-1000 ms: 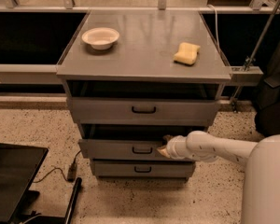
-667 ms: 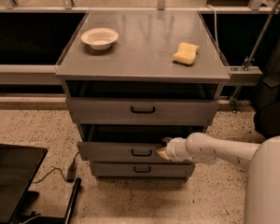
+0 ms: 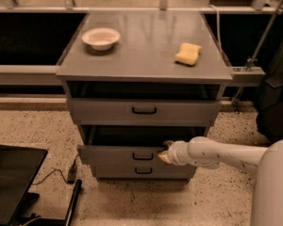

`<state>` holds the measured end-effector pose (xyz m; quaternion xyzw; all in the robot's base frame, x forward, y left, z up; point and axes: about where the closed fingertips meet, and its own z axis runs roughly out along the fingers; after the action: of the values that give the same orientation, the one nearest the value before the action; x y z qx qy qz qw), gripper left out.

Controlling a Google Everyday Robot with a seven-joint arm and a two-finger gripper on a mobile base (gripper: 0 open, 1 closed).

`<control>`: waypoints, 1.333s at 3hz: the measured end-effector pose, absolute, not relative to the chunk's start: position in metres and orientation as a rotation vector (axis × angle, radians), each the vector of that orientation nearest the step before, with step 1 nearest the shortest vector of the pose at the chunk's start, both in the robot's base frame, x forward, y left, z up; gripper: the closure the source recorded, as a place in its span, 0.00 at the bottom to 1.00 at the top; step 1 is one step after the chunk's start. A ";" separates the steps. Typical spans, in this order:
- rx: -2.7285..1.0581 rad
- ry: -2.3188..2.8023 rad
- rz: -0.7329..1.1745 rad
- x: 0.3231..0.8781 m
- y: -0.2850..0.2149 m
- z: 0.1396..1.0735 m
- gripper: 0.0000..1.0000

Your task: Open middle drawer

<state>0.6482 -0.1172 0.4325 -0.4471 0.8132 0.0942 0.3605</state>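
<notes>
The middle drawer (image 3: 113, 154) is a shallow grey drawer with a small black loop handle (image 3: 142, 157) at its centre. It stands pulled out a little from the cabinet, with a dark gap above its front. My gripper (image 3: 164, 152) comes in from the right on a white arm (image 3: 217, 153). It sits at the drawer's upper front edge, just right of the handle. The top drawer (image 3: 144, 111) and the lowest drawer (image 3: 142, 172) look shut.
A white bowl (image 3: 101, 37) and a yellow sponge (image 3: 187, 53) lie on the cabinet top (image 3: 146, 62). A black case (image 3: 12, 182), a cable and a dark rod (image 3: 71, 202) lie on the speckled floor at the left. Dark shelving stands behind.
The middle drawer has come out a little further toward me, and the gripper has moved slightly left and forward with it.
</notes>
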 end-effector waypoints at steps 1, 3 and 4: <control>-1.152 2.096 0.243 0.648 -0.118 0.436 1.00; -1.131 2.110 0.243 0.630 -0.116 0.437 1.00; -1.107 2.125 0.244 0.611 -0.116 0.434 1.00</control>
<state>0.6114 -0.1157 0.4344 -0.4290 0.8237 0.0946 0.3585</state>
